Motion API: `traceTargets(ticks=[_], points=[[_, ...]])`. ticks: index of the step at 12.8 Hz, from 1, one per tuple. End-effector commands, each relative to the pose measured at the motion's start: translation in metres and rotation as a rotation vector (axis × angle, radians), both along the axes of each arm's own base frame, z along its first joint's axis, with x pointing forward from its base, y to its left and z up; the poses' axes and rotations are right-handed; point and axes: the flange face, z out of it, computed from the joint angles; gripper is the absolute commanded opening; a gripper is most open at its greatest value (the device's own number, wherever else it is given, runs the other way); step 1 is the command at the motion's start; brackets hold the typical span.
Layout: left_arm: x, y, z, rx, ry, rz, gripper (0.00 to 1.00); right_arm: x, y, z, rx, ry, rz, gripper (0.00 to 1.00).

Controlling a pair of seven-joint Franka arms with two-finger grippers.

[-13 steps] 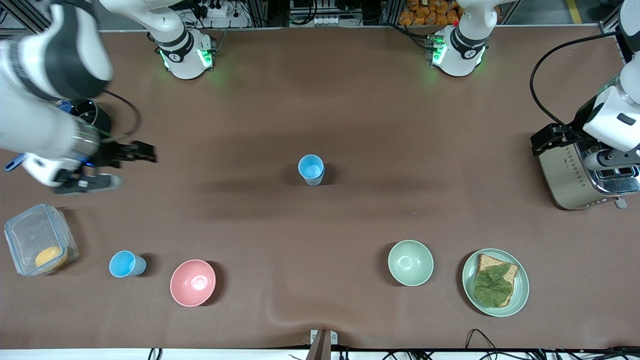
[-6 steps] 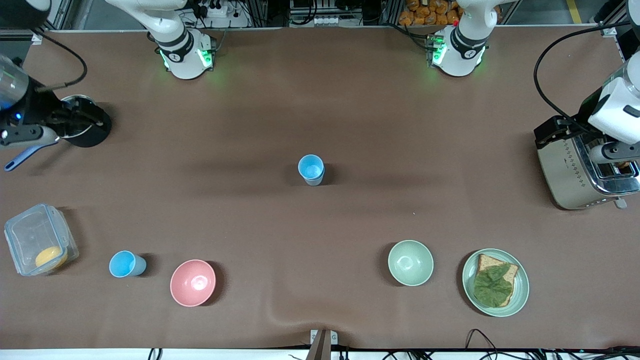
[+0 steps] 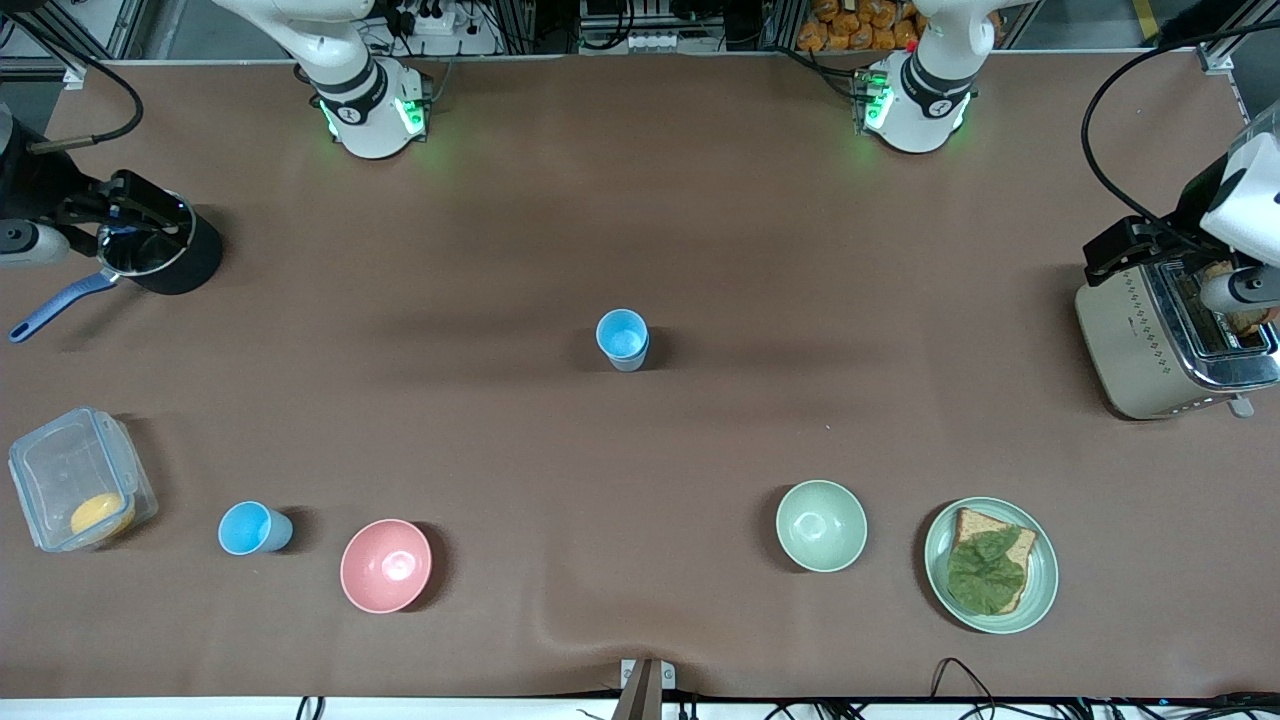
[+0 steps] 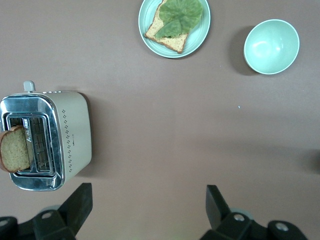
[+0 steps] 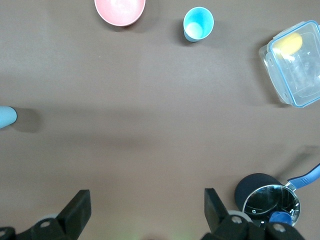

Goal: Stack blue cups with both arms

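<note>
Both blue cups are standing upright, mouths up, long axis vertical: the duller grey-blue cup [image 3: 623, 339] is sitting mid-table, the bright sky-blue cup [image 3: 253, 528] nearer the front camera toward the right arm's end, just beside the pink bowl [image 3: 386, 565] and near the clear container [image 3: 78, 478]. The right gripper [image 5: 145, 210] is hovering empty over the black saucepan [image 3: 160, 255], jaws spread wide. The left gripper [image 4: 149, 206] is hovering empty over the toaster [image 3: 1170, 335], jaws also spread.
</note>
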Motion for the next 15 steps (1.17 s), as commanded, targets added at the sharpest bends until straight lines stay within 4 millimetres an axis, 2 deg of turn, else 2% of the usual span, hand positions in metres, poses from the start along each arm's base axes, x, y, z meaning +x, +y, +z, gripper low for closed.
traceTargets(ticks=[1,7,9,13,15], points=[[-0.005,0.004,0.009,0.009,0.002,-0.019,1.00,0.001,-0.011,0.001,-0.020,0.003,-0.030,1.00],[-0.006,0.005,0.010,0.005,0.001,-0.016,1.00,0.001,-0.018,0.007,-0.020,-0.011,-0.045,1.00],[-0.010,0.006,0.017,-0.007,-0.010,-0.014,1.00,0.002,-0.021,0.005,-0.012,-0.011,-0.051,1.00],[-0.011,0.019,0.017,-0.068,-0.003,0.002,1.00,0.003,-0.016,-0.001,-0.002,0.004,-0.043,1.00],[-0.014,0.014,0.017,-0.063,-0.002,-0.007,1.00,0.002,-0.014,0.000,0.001,0.003,-0.041,1.00]])
